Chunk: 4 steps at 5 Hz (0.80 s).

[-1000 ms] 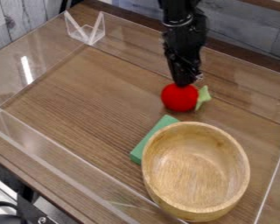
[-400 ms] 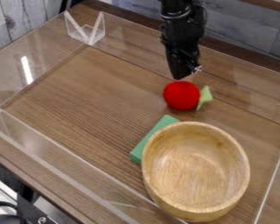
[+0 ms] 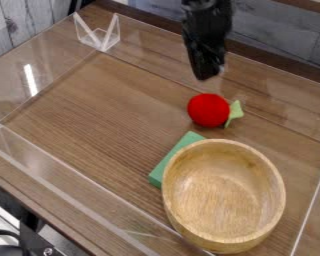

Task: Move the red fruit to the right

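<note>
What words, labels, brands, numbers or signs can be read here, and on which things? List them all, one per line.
None: no readable text on the red fruit, the green piece, the wooden bowl or the table.

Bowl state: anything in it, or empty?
Empty: the wooden bowl's bare inner floor shows, and nothing lies on it.

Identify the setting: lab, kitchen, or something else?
Likely a robotics lab or workshop bench made up as a toy kitchen: a robot arm over a wooden tabletop, cables at the lower left edge, and a wooden bowl near a red toy fruit.
</note>
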Each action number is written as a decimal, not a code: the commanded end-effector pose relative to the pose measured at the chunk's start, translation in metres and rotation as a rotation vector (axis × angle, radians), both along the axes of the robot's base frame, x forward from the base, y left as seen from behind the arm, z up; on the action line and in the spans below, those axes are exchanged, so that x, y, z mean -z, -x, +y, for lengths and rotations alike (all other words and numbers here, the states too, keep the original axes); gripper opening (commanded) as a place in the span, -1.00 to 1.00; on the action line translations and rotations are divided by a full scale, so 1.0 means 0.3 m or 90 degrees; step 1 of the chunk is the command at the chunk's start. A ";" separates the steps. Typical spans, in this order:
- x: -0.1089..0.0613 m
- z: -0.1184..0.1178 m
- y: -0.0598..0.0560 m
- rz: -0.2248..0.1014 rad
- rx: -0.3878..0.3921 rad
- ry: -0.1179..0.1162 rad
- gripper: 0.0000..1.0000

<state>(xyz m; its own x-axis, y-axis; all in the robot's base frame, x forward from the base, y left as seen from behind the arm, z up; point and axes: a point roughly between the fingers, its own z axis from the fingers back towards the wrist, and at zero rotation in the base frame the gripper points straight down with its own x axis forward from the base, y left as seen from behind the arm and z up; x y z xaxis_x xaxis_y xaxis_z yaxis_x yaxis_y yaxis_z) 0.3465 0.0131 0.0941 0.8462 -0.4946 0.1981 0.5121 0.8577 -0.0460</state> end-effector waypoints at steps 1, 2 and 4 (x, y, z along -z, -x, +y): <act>-0.162 0.088 0.034 -0.070 -0.086 0.002 1.00; -0.189 0.233 0.053 -0.077 -0.245 -0.008 1.00; -0.172 0.416 0.044 -0.100 -0.387 -0.007 1.00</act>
